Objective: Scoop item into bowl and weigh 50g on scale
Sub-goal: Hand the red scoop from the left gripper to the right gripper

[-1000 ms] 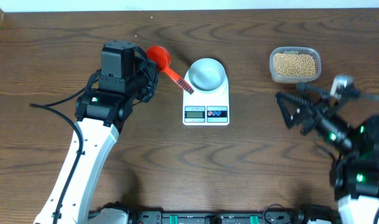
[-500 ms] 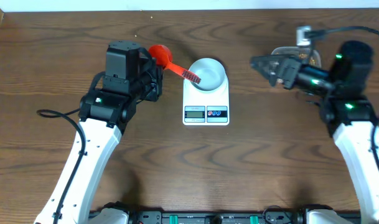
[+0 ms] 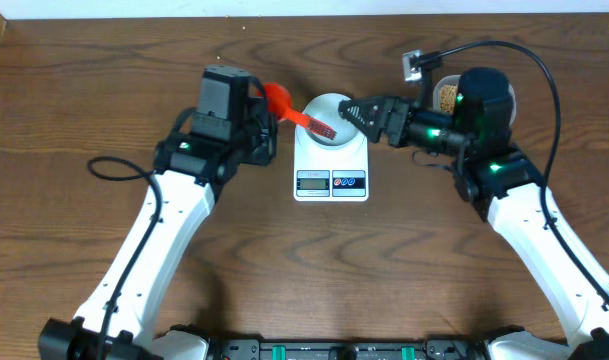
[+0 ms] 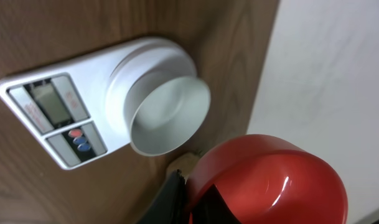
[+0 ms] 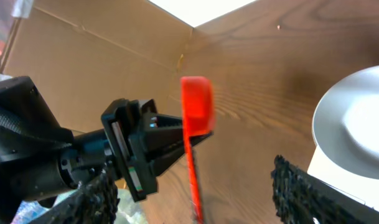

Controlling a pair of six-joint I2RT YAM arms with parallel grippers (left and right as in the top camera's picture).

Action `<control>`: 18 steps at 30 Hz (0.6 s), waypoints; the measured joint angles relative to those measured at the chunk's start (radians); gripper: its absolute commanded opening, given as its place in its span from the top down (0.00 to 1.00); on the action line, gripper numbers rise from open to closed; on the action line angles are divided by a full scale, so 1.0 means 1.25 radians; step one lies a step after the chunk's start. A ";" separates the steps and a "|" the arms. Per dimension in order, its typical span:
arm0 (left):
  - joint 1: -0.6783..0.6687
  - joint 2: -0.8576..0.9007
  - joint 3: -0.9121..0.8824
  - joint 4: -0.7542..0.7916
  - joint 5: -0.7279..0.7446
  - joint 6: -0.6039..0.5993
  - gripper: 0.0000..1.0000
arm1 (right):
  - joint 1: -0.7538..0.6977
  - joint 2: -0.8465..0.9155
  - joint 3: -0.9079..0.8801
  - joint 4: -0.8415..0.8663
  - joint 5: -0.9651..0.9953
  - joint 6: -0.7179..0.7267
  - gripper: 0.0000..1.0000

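I have a dark brown, wood-grain counter (image 3: 304,270) under the overhead camera. Directly on it, around the middle and toward the back, sits the small white digital scale (image 3: 331,172), square to the edges, with its grey display and its red and blue buttons along the near side. To its right, well apart, part of a clear tub (image 3: 445,94) shows; the rest is hidden.

Straight ahead of the right claw (image 3: 352,112), a red plastic scoop (image 3: 281,99) slanted its handle across the small round white bowl (image 3: 336,112). The left claw (image 5: 190,134) was clamped on it just beyond, so room there was tight. Below sat the white rectangular digital scale (image 3: 331,165). Behind both claws, toward the arm bases, the brown wooden bench (image 3: 384,260) offered open passage.
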 measured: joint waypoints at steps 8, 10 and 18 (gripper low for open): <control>-0.021 0.015 0.000 0.000 0.038 -0.030 0.93 | 0.056 0.002 0.001 -0.050 0.061 -0.051 0.36; -0.021 0.015 0.000 0.000 0.054 -0.034 0.93 | 0.069 0.002 0.001 -0.050 0.067 -0.074 0.43; -0.021 0.015 0.000 0.000 0.116 -0.037 0.93 | 0.115 0.002 0.002 -0.060 0.100 -0.121 0.66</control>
